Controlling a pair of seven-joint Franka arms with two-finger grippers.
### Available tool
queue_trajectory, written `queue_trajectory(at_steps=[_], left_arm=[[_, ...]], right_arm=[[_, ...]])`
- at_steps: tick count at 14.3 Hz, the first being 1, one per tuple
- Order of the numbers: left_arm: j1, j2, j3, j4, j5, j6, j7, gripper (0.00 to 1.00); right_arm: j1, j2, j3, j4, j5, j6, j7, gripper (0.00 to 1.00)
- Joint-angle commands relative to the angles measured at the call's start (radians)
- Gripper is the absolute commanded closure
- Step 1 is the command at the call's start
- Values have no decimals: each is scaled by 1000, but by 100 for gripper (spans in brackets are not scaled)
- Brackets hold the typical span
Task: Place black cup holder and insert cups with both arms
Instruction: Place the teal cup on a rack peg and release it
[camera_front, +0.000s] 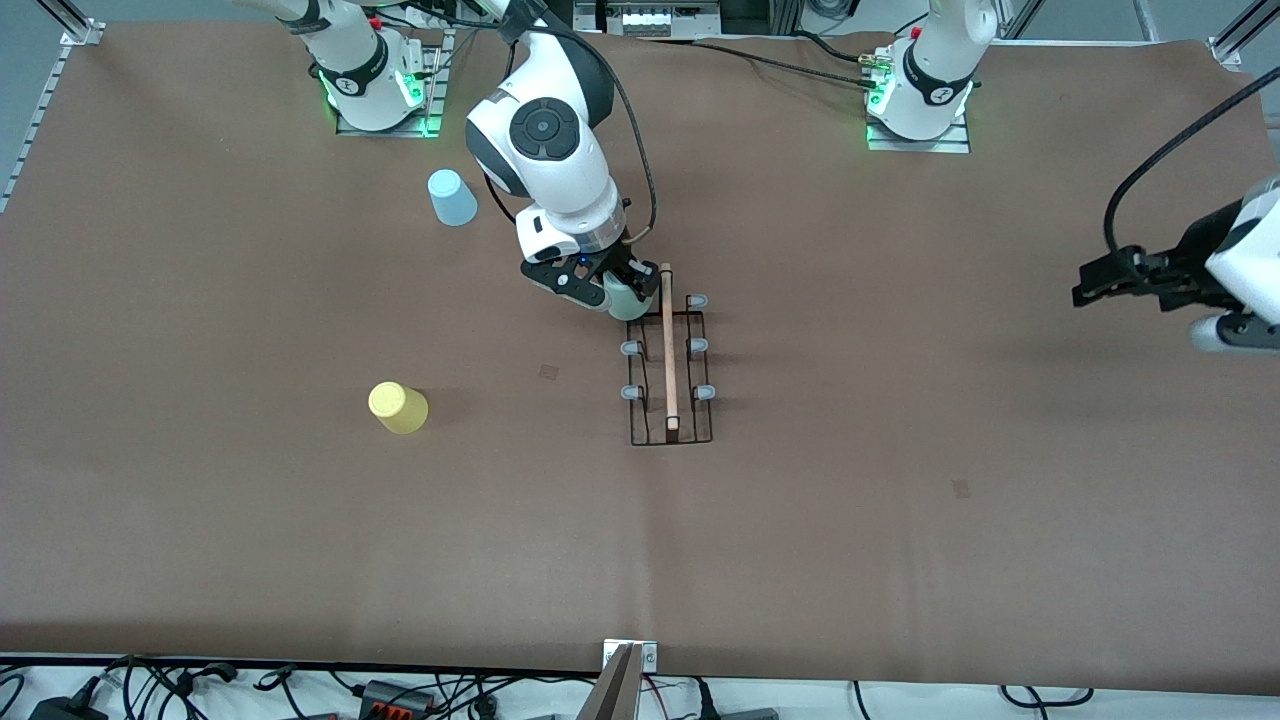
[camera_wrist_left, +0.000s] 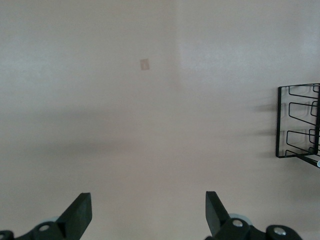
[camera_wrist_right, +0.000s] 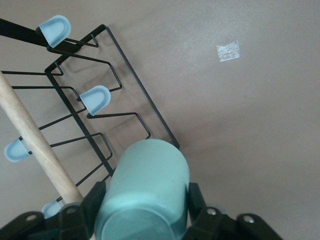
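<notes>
Mint cup (camera_wrist_right: 145, 192) between right tool (camera_wrist_right: 142, 210) fingers, over rack (camera_wrist_right: 107, 107).

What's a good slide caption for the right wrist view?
Right gripper opens around the mint green cup at the black cup holder, beside its wooden rod.

- the black cup holder (camera_wrist_left: 299, 121) is cut off by the left wrist view's edge;
- the mint green cup (camera_front: 627, 298) hides the peg beneath it;
- the left arm (camera_front: 1225, 270) leaves the front view.
</notes>
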Motion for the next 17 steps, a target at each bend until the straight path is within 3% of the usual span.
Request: queue_trajectory(at_steps=[1, 4, 8, 10, 13, 15, 17], left_arm=[[-102, -222, 68, -288, 12, 160, 14, 0], [-105, -269, 59, -347, 23, 181, 19, 0], [-59, -272, 10, -347, 60, 167, 43, 0], [-48, -264, 4, -336, 59, 156, 45, 0], [-47, -249, 7, -324, 51, 147, 40, 0], [-56, -211, 4, -264, 52, 145, 34, 0], [-56, -201, 4, -249, 51, 127, 34, 0]], right_arm=[[-7, -11, -11, 18, -24, -16, -10, 0], [-86, -104, -24, 12, -27, -129, -134, 0], [-292, -203, -25, -58, -27, -295, -535, 0], [-404, -204, -25, -128, -29, -245, -737, 0], [-534, -169, -27, -207, -55, -64, -1023, 0], [-568, -114, -42, -209, -55, 43, -1194, 0], [-568, -57, -50, -211, -55, 138, -1213, 0]])
